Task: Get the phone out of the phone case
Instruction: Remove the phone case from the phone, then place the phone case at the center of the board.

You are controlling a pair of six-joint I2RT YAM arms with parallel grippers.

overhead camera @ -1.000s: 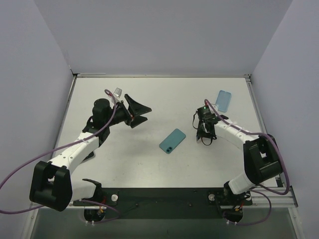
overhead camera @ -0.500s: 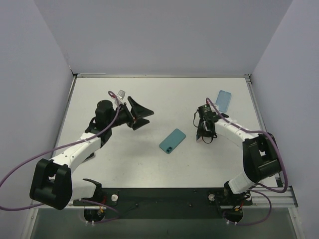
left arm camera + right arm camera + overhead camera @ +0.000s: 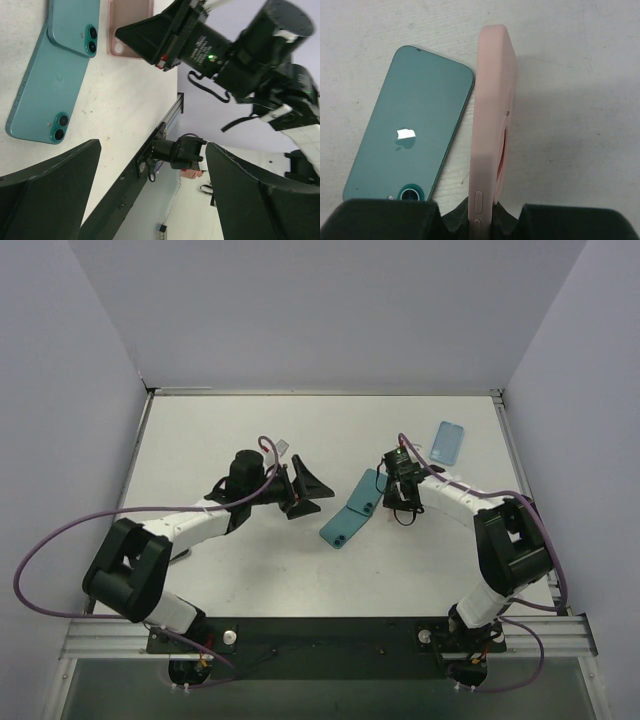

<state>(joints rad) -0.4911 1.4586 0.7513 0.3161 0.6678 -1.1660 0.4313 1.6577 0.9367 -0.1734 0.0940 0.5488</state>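
Pink phone case (image 3: 490, 125) stands on its long edge, pinched between the two fingers of the right gripper (image 3: 481, 217). The gripper is closed narrow on the case, with the side buttons showing just above the fingers. Whether the lower edge rests on the white table (image 3: 250, 430) cannot be told.

At nine o'clock from the case, just beside it, a teal phone (image 3: 410, 135) lies flat on the table. It is back up, out of the case, with its logo and one camera lens showing. It is too close to the case to tell whether they touch.

Seen from above, a second teal phone (image 3: 342, 527) lies at about eight o'clock from the right gripper, also back up. In the left wrist view, the first phone's camera end appears to overlap the far end of this one.

Further out at nine o'clock, beyond both phones, the left gripper (image 3: 152, 146) has its jaws spread wide, holds nothing, and points toward the phones.

At about two o'clock from the right gripper, near the far right corner of the table, lies a light blue flat thing (image 3: 449, 442) shaped like a phone, well apart from the rest.
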